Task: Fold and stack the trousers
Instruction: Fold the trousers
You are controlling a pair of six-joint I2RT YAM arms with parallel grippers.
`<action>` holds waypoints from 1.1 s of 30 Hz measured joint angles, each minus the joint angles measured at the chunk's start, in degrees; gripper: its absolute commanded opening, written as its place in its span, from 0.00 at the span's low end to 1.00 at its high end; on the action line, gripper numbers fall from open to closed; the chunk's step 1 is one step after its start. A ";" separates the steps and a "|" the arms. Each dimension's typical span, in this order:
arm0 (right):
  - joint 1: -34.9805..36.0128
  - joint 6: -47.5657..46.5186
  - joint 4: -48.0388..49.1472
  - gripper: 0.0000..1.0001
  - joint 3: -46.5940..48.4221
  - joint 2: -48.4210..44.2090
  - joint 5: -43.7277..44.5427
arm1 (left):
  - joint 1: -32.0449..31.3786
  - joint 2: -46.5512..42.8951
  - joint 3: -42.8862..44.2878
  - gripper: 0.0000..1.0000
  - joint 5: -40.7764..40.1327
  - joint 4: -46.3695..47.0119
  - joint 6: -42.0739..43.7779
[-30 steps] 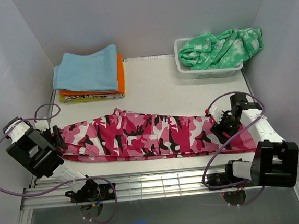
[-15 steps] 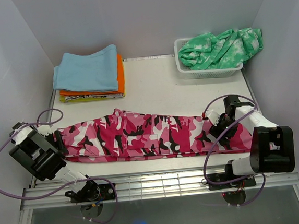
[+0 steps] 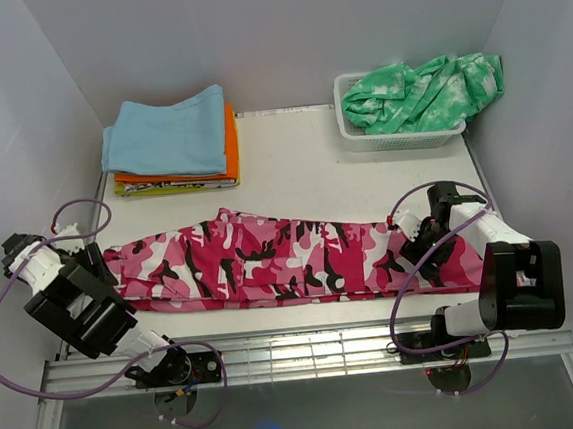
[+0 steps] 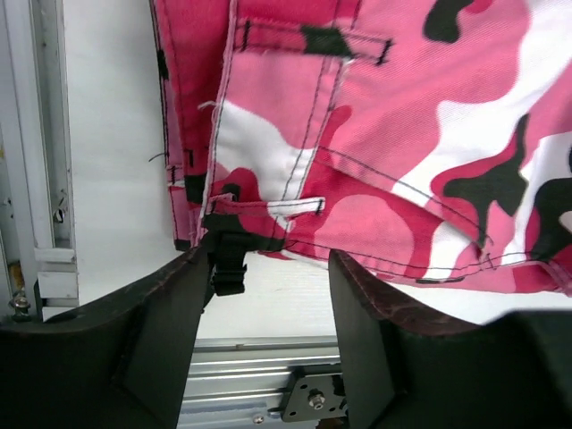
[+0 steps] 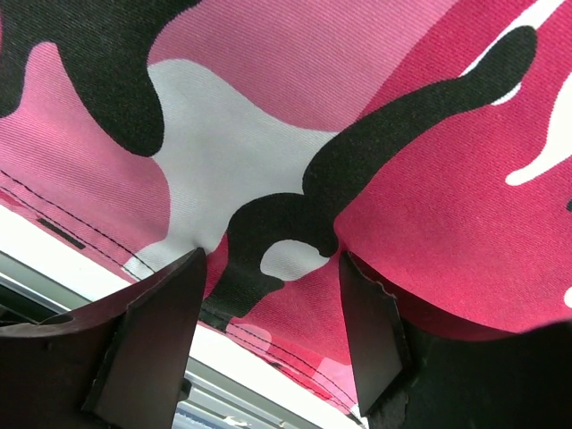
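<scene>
White table (image 3: 302, 163) in walled booth | pink camouflage trousers (image 3: 271, 261) spread flat along near edge | left gripper (image 4: 268, 264) jaws apart at waistband corner, left end | right gripper (image 5: 273, 268) jaws apart over fabric, right end

Left arm (image 3: 74, 305): folded low at the near left corner, wrist angled inward.
Left tool (image 4: 273, 255): fingers (image 4: 170, 313) apart, a wide gap between them.
Right arm (image 3: 513, 280): bent back on itself, wrist pointing left and down.
Right tool (image 5: 273, 257): fingers apart, seemingly held low.
</scene>
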 measured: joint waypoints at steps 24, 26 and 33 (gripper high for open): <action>0.98 0.87 -0.42 0.65 0.79 0.52 0.37 | 2.38 1.77 -5.88 0.57 -0.15 4.57 0.92; 1.03 1.05 -0.46 0.66 0.87 0.55 0.37 | 2.38 2.12 -5.99 0.58 -0.13 5.09 0.52; 1.03 1.68 -0.50 0.65 1.27 0.61 0.37 | 2.47 2.38 -6.88 0.72 -0.42 6.91 -0.22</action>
